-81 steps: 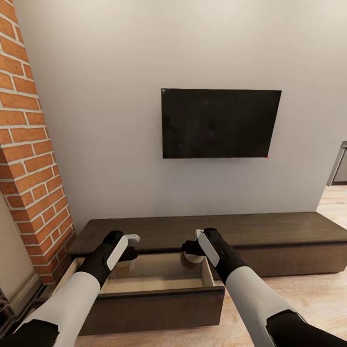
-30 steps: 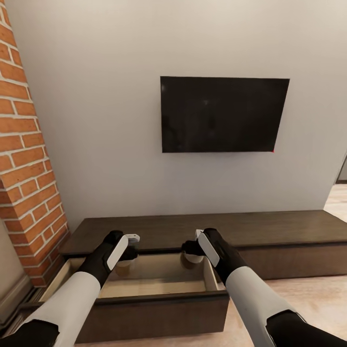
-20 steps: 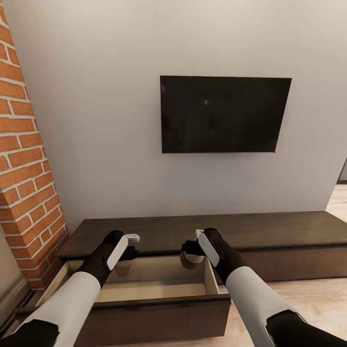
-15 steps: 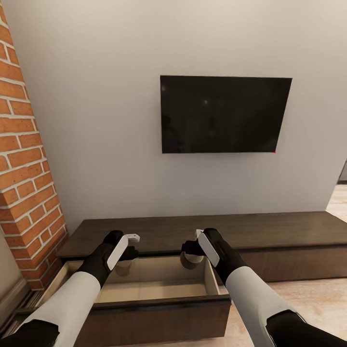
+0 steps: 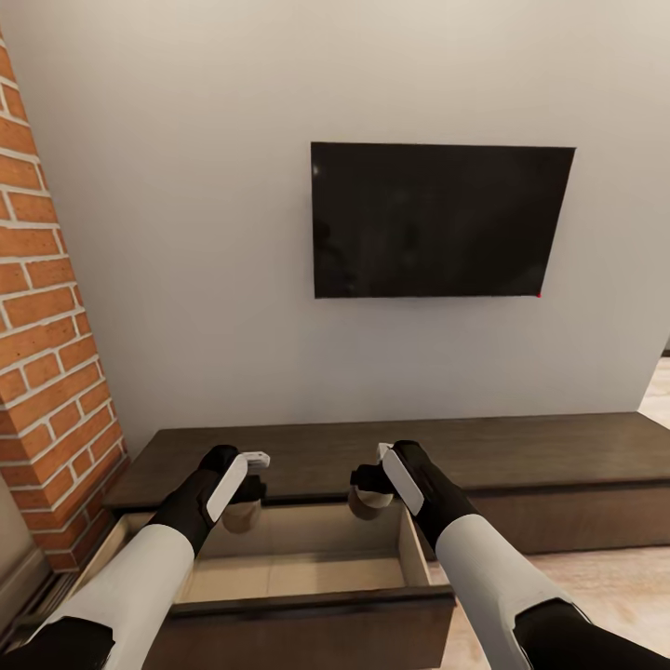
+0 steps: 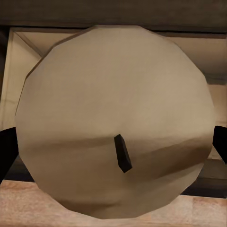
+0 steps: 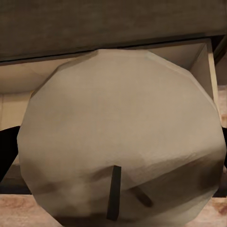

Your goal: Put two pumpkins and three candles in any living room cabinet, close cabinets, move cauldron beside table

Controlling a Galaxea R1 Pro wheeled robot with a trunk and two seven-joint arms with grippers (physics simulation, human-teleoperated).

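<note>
Each of my grippers holds a beige candle over the open drawer (image 5: 288,577) of the dark brown cabinet (image 5: 521,451). My left gripper (image 5: 244,502) is shut on one candle (image 5: 239,519), near the drawer's back left. In the left wrist view that candle (image 6: 113,94) shows its round top and dark wick, with a black fingertip (image 6: 5,151) at its edge. At the back right of the drawer, my right gripper (image 5: 370,491) is shut on another candle (image 5: 368,505). The right wrist view shows this candle (image 7: 123,123) above the drawer's pale inside.
A brick fireplace (image 5: 46,354) rises at the left, close to the drawer's left end. A black TV (image 5: 437,219) hangs on the wall above the cabinet. Light wood floor (image 5: 605,577) lies at the right, in front of the shut part of the cabinet.
The whole picture has shifted: the camera has come nearer the cabinet and the drawer sits lower in view. Both grippers keep hold of their candles, unmoved relative to my body.
</note>
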